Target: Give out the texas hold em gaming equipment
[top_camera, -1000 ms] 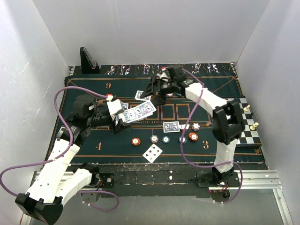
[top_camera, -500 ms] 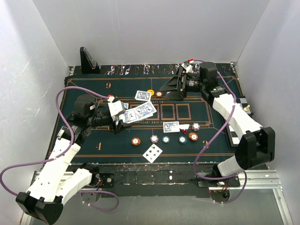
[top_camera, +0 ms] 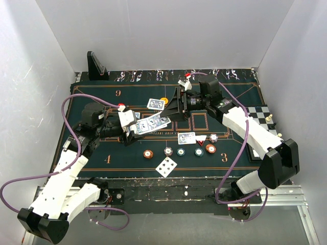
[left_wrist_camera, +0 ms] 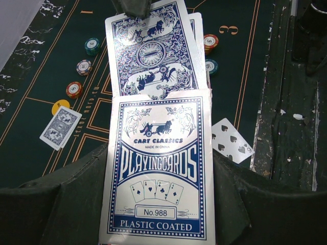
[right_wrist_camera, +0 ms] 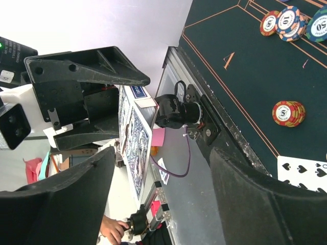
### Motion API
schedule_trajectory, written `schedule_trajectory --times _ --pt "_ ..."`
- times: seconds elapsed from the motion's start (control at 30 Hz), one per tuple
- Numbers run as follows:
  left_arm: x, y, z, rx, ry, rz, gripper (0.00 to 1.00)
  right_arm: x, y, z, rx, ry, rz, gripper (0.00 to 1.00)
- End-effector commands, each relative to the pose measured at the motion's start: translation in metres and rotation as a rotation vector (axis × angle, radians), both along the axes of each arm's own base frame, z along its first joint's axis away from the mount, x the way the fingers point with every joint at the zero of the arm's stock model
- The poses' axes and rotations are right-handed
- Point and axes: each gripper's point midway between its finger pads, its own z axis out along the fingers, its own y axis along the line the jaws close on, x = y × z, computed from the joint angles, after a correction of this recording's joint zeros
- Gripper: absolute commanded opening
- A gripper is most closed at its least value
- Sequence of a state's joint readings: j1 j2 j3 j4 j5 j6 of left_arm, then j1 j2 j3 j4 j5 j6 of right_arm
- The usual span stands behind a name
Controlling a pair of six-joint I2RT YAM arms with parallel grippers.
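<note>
While the left hand (left_wrist_camera: 159, 214) is pressed tight on the card box (left_wrist_camera: 159, 173), a few blue-backed cards (left_wrist_camera: 152, 56) stick out of the box's open end, and the coming move turns on that free end. Seen from above, box and cards are carried in the air over the left half of the tabletop (top_camera: 120, 153), about midway between its near and far edges. Their long axis runs from the left hand out toward the right edge and slightly toward the far one.

The right hand (top_camera: 172, 107) sits just beyond the free end, jaws spread wide with nothing between them, facing back along that axis. From the right wrist the cards show edge-on in the gap between the two fingers (right_wrist_camera: 56, 204), off toward the left one rather than centred. Whether a fingertip touches the top card cannot be told.

By my judgement the right hand is the one placed to draw the next card. It would need to shift until the thin edge falls between its pads, close, then pull along the long axis, away from the box.

Lying on the tabletop are a face-down card (top_camera: 156, 104) beside a yellow chip (top_camera: 164, 100) toward the far edge, and a second face-down card (top_camera: 186, 138). A face-up card (top_camera: 166, 167) lies by the near edge, with a row of chips (top_camera: 181, 151) between those two.
</note>
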State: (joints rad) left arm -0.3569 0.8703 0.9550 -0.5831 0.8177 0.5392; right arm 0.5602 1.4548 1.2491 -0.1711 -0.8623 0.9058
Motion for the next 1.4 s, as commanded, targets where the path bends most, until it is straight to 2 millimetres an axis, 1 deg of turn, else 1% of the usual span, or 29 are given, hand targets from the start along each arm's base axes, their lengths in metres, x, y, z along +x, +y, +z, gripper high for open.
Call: schedule_trajectory --times 0.0,0.1,0.2,0.27,0.33,0.63,0.83,1.0,1.07,1.2,1.37 --pt "-0.003 -0.002 0.002 -0.011 -0.014 -0.022 0.00 0.001 0.000 0.014 0.010 -0.066 -0.011 0.77" --pt "-0.002 -0.001 0.004 -0.012 -0.018 -0.021 0.00 0.001 -0.002 0.012 0.001 -0.059 -0.017 0.66" --pt "-0.002 -0.001 0.003 -0.011 -0.015 -0.020 0.00 0.000 -0.002 0.010 -0.003 -0.049 -0.016 0.50" --pt "-0.002 -0.001 0.003 -0.011 -0.015 -0.020 0.00 -0.001 -0.003 0.010 -0.003 -0.052 -0.017 0.42" --pt "-0.002 -0.001 0.003 -0.011 -0.017 -0.019 0.00 -0.002 -0.004 0.011 -0.004 -0.050 -0.021 0.36" --pt "-0.002 -0.002 0.004 -0.015 -0.015 -0.022 0.00 -0.005 -0.010 0.015 -0.024 -0.058 -0.041 0.28" --pt "-0.002 -0.002 0.005 -0.015 -0.020 -0.020 0.00 -0.006 -0.018 0.017 -0.036 -0.068 -0.064 0.27" --pt "-0.002 -0.002 0.006 -0.017 -0.021 -0.022 0.00 -0.005 -0.023 0.023 -0.035 -0.078 -0.077 0.19" --pt "-0.002 -0.002 0.006 -0.016 -0.023 -0.020 0.00 -0.004 -0.024 0.023 -0.037 -0.078 -0.080 0.19" --pt "-0.002 -0.002 0.008 -0.018 -0.024 -0.021 0.00 -0.005 -0.027 0.024 -0.036 -0.076 -0.082 0.14" --pt "-0.002 -0.002 0.009 -0.019 -0.027 -0.019 0.00 -0.004 -0.034 0.027 -0.038 -0.083 -0.098 0.11"
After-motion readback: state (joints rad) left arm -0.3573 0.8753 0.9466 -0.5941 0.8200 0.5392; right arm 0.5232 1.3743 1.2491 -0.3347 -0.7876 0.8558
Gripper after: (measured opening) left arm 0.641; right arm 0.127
